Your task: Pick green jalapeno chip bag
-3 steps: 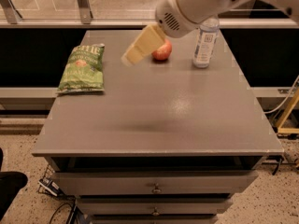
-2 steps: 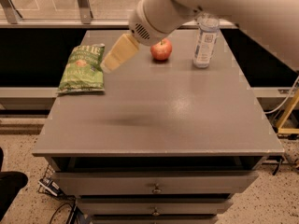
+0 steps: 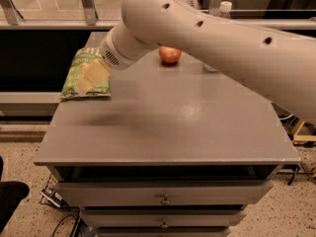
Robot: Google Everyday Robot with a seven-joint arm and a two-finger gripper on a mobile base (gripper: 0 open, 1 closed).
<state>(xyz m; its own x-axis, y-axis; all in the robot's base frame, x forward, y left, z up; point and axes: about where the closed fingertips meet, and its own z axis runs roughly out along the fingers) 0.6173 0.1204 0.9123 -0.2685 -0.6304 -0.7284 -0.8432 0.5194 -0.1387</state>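
Note:
The green jalapeno chip bag point(image 3: 81, 68) lies flat at the far left edge of the grey table point(image 3: 163, 122). It is glossy green with whitish lettering. My gripper point(image 3: 89, 78) hangs over the bag's right half, its pale finger pointing down-left across the bag. The large white arm reaches in from the upper right and hides part of the bag and the back of the table.
A red apple point(image 3: 170, 55) sits at the back middle of the table. A water bottle point(image 3: 224, 8) stands behind the arm at the back right, only its cap showing. Drawers point(image 3: 163, 194) run below the table's front edge. A railing runs behind the table.
The arm has swung left, from near the apple to over the chip bag. The bag, apple and bottle have not moved.

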